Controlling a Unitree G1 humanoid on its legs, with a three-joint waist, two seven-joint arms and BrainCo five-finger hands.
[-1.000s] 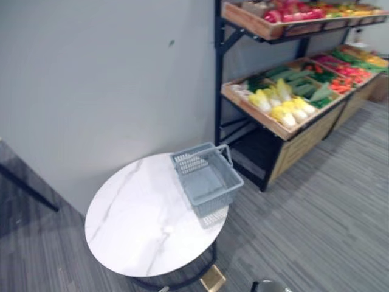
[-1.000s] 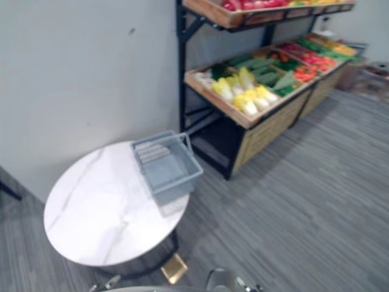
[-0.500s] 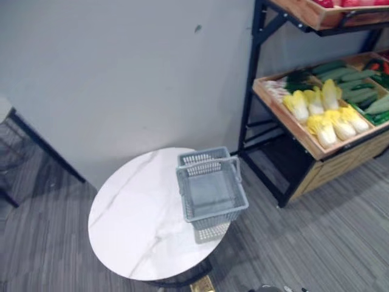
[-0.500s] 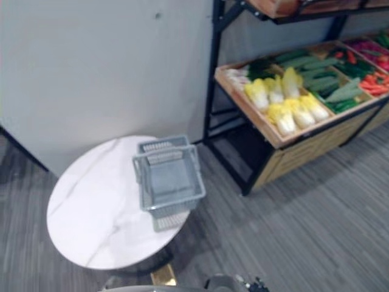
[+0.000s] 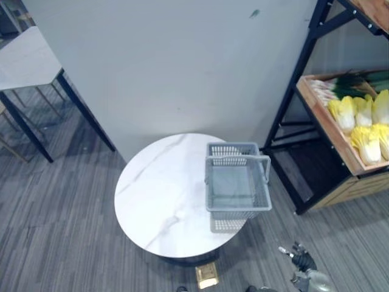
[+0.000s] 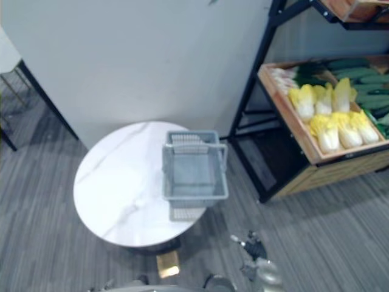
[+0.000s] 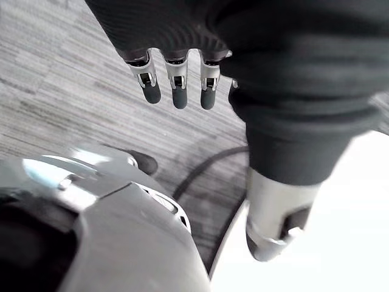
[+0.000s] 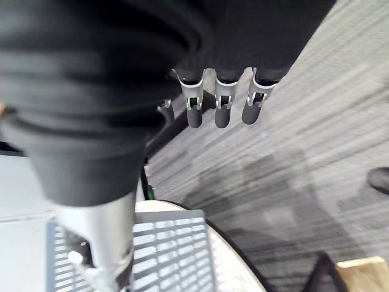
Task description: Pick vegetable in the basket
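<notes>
An empty grey plastic basket point(image 5: 237, 185) with its handle upright stands on the right part of a round white marble table point(image 5: 158, 201); its corner is also in the right wrist view point(image 8: 170, 255). Vegetables lie on a wooden shelf to the right: yellow-white cabbages point(image 6: 331, 115), green cucumbers point(image 6: 364, 79) and leeks point(image 6: 292, 76). My right hand point(image 5: 302, 260) hangs low over the floor, in front of the table and to its right, fingers point(image 8: 222, 103) straight and holding nothing. My left hand point(image 7: 178, 85) hangs over the carpet, fingers relaxed and empty.
A black metal frame point(image 5: 298, 91) carries the shelf, close to the table's right side. A grey wall stands behind the table. Another white table point(image 5: 24, 58) on dark legs is at the far left. Grey striped carpet lies all around.
The camera has swung left, so the shelf has slid toward the right edge. Table and basket have not moved. My right hand now shows at the lower right.
</notes>
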